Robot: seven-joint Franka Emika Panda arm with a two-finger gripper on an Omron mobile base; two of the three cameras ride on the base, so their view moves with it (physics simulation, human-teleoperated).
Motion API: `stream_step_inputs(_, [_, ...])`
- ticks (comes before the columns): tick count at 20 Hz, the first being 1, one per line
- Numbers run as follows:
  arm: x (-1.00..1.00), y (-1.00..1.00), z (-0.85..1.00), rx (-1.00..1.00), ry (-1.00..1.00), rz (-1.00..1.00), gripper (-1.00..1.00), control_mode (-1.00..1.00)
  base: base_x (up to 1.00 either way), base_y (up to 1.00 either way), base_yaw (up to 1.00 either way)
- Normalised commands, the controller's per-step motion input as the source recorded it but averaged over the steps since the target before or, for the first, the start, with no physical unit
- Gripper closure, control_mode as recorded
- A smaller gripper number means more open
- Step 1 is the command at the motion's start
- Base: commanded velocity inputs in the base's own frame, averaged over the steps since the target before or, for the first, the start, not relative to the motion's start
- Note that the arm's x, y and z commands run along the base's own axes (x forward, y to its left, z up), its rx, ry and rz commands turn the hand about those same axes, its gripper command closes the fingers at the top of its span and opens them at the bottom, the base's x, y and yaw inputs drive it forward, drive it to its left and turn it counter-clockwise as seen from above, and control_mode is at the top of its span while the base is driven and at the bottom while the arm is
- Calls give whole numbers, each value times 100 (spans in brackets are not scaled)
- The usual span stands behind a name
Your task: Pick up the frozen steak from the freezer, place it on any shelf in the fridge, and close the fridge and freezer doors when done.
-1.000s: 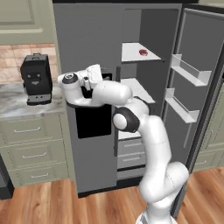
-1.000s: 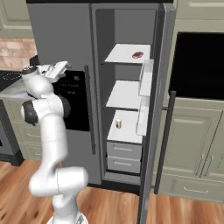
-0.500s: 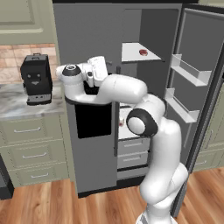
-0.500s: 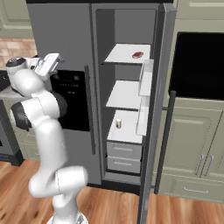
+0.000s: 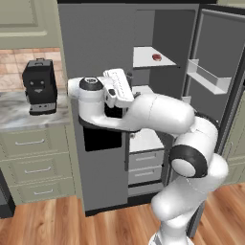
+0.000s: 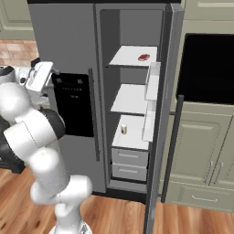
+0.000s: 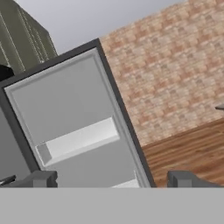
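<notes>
Steak (image 6: 144, 57) work looks mostly finished: the dark-red slab lies on the top shelf (image 6: 125, 55) of the open compartment, toward its right side, and nothing is gripping it.

Nearest the cameras, the arm folds across the front of the appliance. Its hand (image 5: 117, 86) sits high against the left door (image 5: 95, 48). In the hand view the two finger tips (image 7: 41, 178) stand wide apart with nothing between them, so the hand is released and carries nothing.

The left door, with the black dispenser panel (image 6: 73, 105), is shut flush. I take it for the freezer door, so that part of the closing appears done. Beside it, on the counter (image 5: 19, 115), stands a black coffee machine (image 5: 39, 86), which has no part in the job.

The right door (image 5: 217, 48) swings well out, and its pale inner bins (image 5: 206, 76) face the compartment. Nothing can be made out in them. Closing this door is what seems to be left. The arm would have to cross from the left side to reach it.

Deeper in, the open compartment holds several things from bottom to top:
- Two grey drawers (image 6: 130, 157) are pushed in, and their contents are hidden.
- A low shelf carries one small pale carton (image 6: 123, 129) near its left front.
- A bare middle shelf (image 6: 130, 99) sits above that.
- The top shelf holds the steak alone.
</notes>
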Motion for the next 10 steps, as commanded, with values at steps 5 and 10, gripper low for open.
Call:
stream_step_inputs(5, [-100,-34,36,5,0,25,-100,-100,0,0,0])
stream_step_inputs(10, [-100,-47,28,2,2,36,-100,-100,0,0,0])
